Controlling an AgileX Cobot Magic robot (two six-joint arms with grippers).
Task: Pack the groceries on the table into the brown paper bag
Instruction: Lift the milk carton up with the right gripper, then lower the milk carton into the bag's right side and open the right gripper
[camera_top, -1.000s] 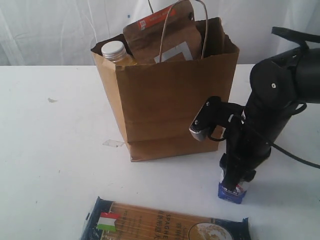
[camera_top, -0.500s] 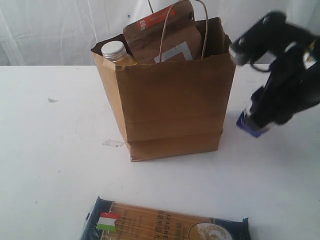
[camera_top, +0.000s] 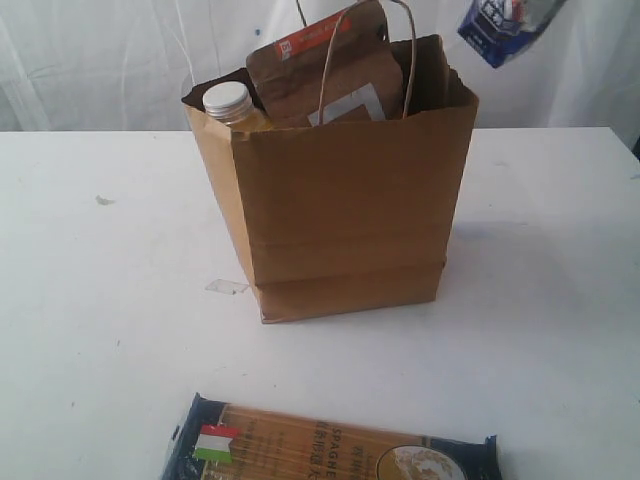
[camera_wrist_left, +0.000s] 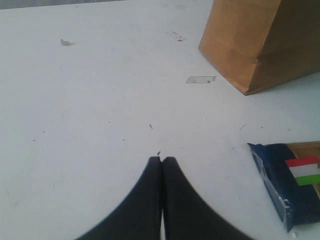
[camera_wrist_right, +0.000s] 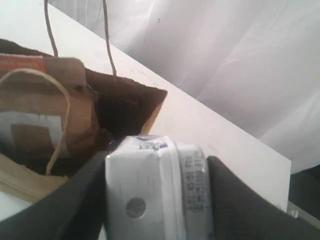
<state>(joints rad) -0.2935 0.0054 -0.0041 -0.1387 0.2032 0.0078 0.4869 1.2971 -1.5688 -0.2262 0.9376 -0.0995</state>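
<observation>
Fingers (camera_wrist_right: 70, 212) of the right gripper (camera_wrist_right: 157, 200) clasp the carton (camera_top: 497, 28). A second ago it stood on the table (camera_top: 90, 300) at the near right; now it hangs high above the far right corner of the bag (camera_top: 340, 200), so lowering it in looks next. A pouch (camera_top: 320, 70) and a bottle (camera_top: 230, 100) already fill the bag's left and middle, and a handle (camera_top: 408, 50) loops up beside the free right gap. The spaghetti pack (camera_top: 330, 450) lies unpacked at the near edge. The left gripper (camera_wrist_left: 162, 165) is pinched together on nothing.
</observation>
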